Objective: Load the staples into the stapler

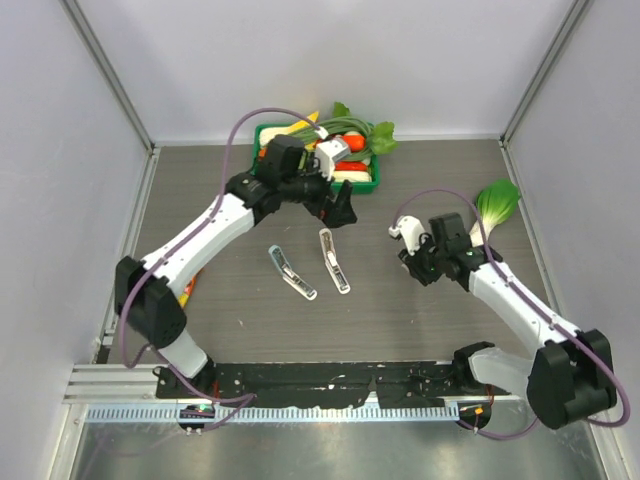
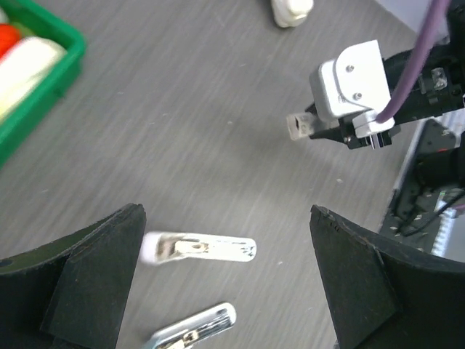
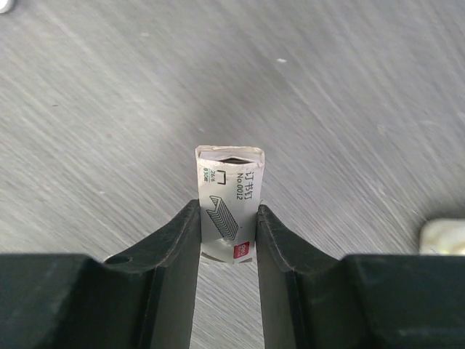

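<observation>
The grey table (image 1: 450,170) holds 1 green basket (image 1: 362,188) of vegetables at its far edge. 2 staplers lie mid-table, 1 white stapler (image 1: 334,260) and 1 silver stapler (image 1: 292,272). The left gripper (image 2: 225,212) hangs above them, fingers spread wide, probably to reach for the box of staples. The right gripper (image 3: 229,214) pinches the 1 box of staples (image 3: 227,171) by its sides, open end outward, likely for emptying.

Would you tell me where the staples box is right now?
Right wrist view: the staples box is clamped in the right end effector, right of the stapler parts mid-table.
</observation>
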